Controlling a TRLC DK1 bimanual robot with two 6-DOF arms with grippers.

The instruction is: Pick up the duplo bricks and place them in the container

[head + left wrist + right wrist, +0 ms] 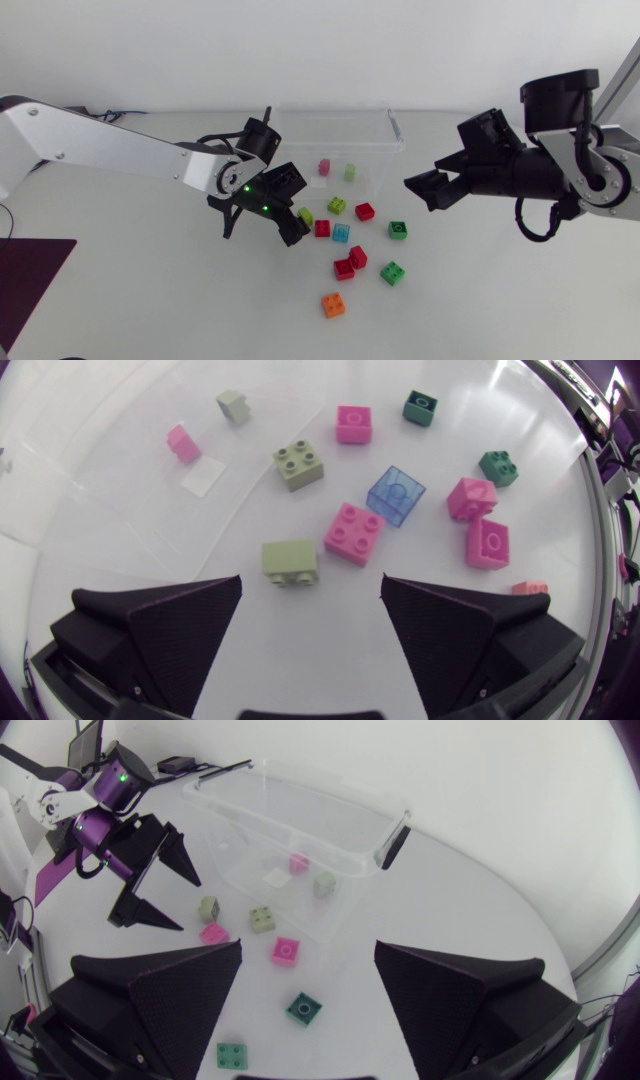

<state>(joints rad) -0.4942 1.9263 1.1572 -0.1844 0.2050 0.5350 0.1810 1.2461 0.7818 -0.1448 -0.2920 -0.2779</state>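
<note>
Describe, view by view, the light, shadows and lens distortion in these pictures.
Head view: even light, no hard shadows on the table. Left wrist view: fisheye bends the table's edge into an arc. Right wrist view: the rim of the clear container looks bowed.

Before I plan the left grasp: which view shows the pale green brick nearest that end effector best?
Left wrist view: the pale green brick sits large, ahead of the open left end effector. Head view shows it small; right wrist view, small too.
</note>
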